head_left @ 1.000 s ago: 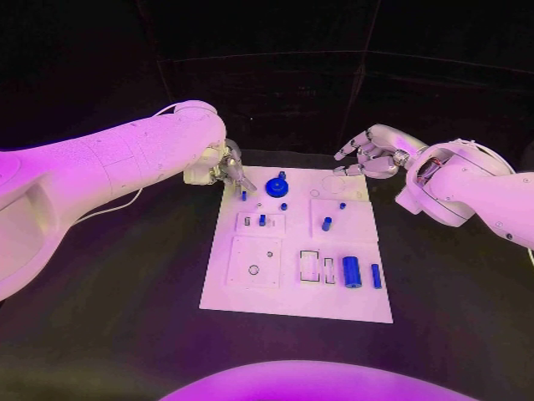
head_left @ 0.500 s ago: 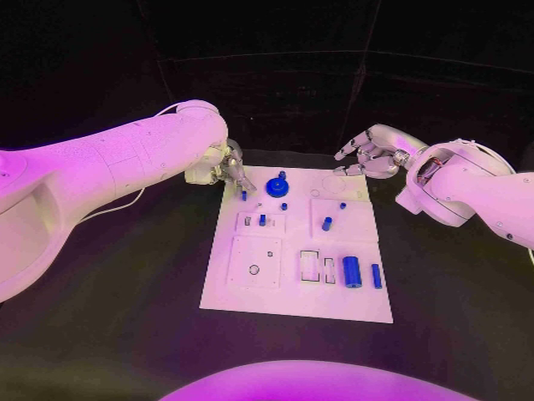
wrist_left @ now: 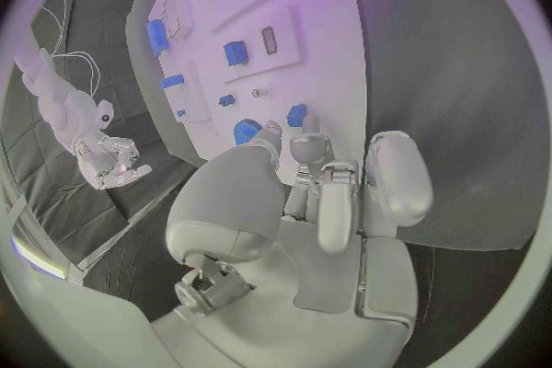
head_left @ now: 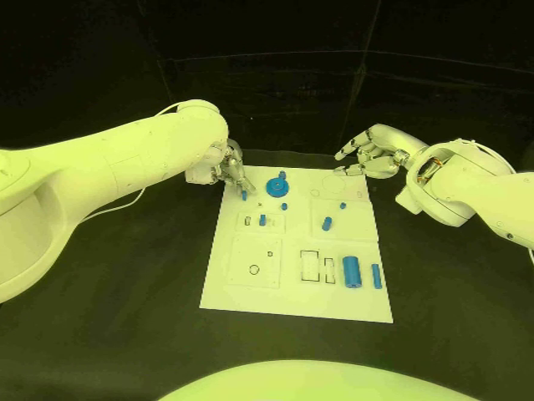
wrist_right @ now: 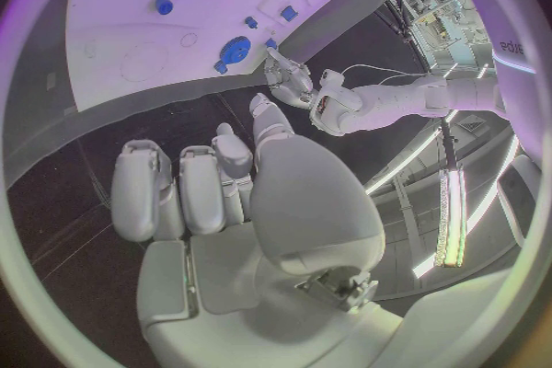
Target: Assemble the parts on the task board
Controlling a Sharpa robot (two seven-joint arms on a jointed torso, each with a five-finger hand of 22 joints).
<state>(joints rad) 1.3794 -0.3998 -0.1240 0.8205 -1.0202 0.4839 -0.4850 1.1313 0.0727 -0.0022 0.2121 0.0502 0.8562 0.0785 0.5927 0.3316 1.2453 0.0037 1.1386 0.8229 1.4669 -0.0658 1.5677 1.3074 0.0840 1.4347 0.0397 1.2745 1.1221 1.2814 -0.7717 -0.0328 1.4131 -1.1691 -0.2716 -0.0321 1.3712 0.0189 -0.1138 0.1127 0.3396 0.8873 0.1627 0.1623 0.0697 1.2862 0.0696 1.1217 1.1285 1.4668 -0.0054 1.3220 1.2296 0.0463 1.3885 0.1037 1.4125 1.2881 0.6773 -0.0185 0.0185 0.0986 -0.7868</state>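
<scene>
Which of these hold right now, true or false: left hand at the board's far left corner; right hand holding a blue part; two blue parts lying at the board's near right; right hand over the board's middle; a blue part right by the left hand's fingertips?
1. The left hand is at the far left corner of the board. True.
2. The right hand holds a blue part. False: its fingers are curled with nothing in them.
3. Two blue parts lie at the board's near right. True.
4. The right hand is over the board's middle. False: it is at the far right corner.
5. A small blue part sits by the left hand's fingertips. True.
</scene>
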